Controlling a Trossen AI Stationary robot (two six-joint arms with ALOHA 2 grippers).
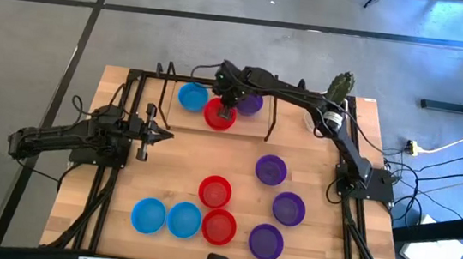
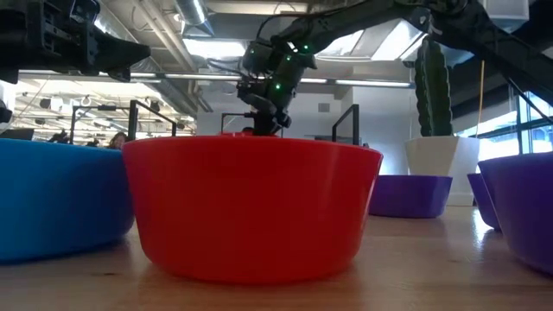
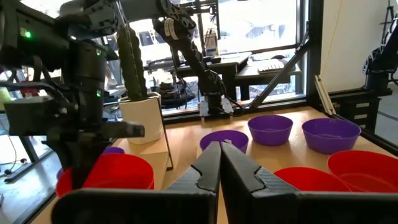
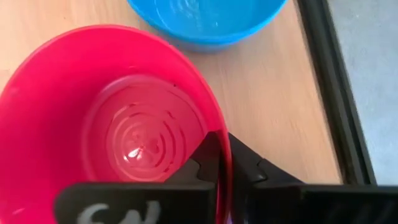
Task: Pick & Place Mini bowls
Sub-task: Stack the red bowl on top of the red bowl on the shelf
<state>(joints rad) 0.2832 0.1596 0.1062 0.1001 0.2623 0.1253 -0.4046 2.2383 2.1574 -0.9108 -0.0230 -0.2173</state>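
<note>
At the left side of the wooden table (image 1: 237, 160), the left gripper (image 1: 162, 135) hangs idle above the boards with its two dark fingers pressed together and nothing between them. Toward the near edge, a pair of bright blue round shallow plastic mini bowls (image 1: 149, 216) (image 1: 184, 219) sit touching side by side, with two red plastic mini bowls (image 1: 215, 192) (image 1: 219, 227) just to their right, one behind the other. At the far edge, another blue mini bowl (image 1: 192, 97) rests on a raised wooden board, and just beside it is the red mini bowl being handled (image 1: 219, 114); the right gripper (image 1: 228, 105) reaches across from the right side and is clamped on that bowl's rim, one finger inside the wall and one outside, as the right wrist view shows. A purple mini bowl (image 1: 250, 104) lies just past the gripper, partly hidden by it. Further right, three purple plastic mini bowls (image 1: 271, 169) (image 1: 289, 209) (image 1: 265, 242) (image 3: 329, 134) are spread apart from each other across the right half of the table. At the far right corner stands a white pot holding a green cactus (image 1: 340, 87).
</note>
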